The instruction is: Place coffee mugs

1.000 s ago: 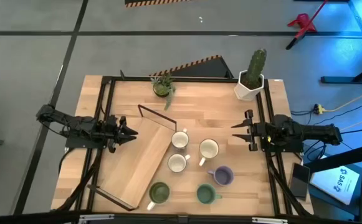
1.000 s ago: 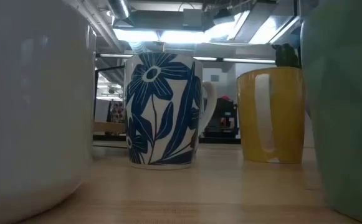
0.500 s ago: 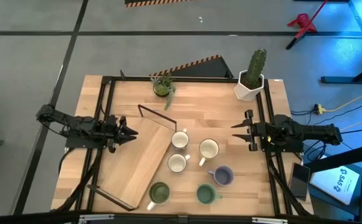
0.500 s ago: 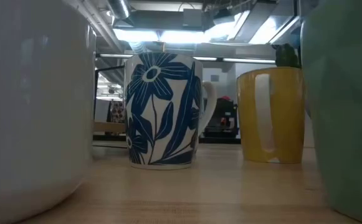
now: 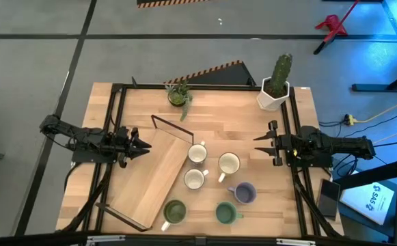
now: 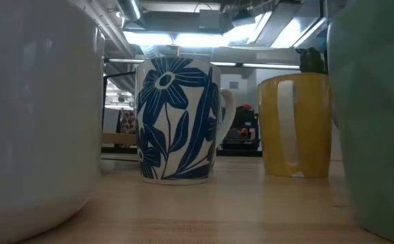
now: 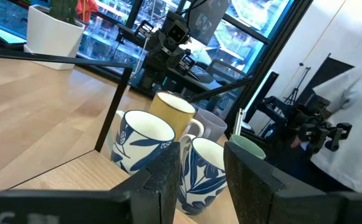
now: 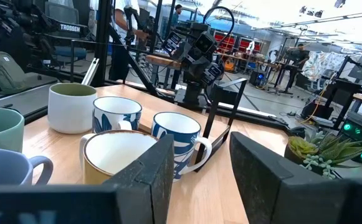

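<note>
Six mugs stand upright on the table just right of the wooden tray: three look white from above, one is lavender, two are green. From the side two white ones carry blue flowers and one is yellow. My left gripper hangs open over the tray's far left part. My right gripper is open right of the mugs. Neither touches anything.
The tray lies slantwise with black wire handles at its far and near ends. A small green plant and a cactus in a white pot stand at the far edge. Bare wood lies between mugs and right gripper.
</note>
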You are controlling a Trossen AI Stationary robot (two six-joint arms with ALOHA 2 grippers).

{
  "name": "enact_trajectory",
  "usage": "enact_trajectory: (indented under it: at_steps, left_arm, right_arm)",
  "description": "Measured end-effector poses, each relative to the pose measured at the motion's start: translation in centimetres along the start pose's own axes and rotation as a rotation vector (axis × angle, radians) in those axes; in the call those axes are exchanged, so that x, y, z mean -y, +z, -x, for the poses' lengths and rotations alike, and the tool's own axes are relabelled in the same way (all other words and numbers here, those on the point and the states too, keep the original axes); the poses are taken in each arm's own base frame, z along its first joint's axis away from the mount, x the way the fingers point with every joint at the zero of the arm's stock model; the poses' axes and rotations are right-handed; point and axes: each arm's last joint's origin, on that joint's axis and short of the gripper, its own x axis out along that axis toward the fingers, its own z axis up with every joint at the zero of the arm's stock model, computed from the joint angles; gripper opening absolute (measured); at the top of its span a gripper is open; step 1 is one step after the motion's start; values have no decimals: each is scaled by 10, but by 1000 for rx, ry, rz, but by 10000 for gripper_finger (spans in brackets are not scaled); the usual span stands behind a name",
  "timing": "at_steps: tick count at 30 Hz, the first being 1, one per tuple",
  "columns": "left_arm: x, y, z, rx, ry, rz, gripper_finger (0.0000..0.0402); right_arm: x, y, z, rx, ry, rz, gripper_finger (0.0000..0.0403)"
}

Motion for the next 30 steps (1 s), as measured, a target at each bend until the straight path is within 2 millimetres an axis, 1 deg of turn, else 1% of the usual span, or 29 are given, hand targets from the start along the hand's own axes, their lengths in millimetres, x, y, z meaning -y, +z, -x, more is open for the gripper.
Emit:
enact_trajectory:
  at_steps: [8,14,21,24,30]
  left_arm:
    - [0,0,0,0,0,0,117]
    - [0,0,0,0,0,0,117]
    - [0,1,0,13,4,11,117]
    - [1,5,0,62,6,16,117]
    - [3,15,1,199,61,60,117]
  right_arm:
    - [0,0,0,2,-1,0,143]
    - [2,1,0,8,-47,-5,143]
    - [2,5,0,48,-52,-164,143]
    - [4,7,0,75,-95,-204,143]
    - [8,10,1,98,-218,-204,143]
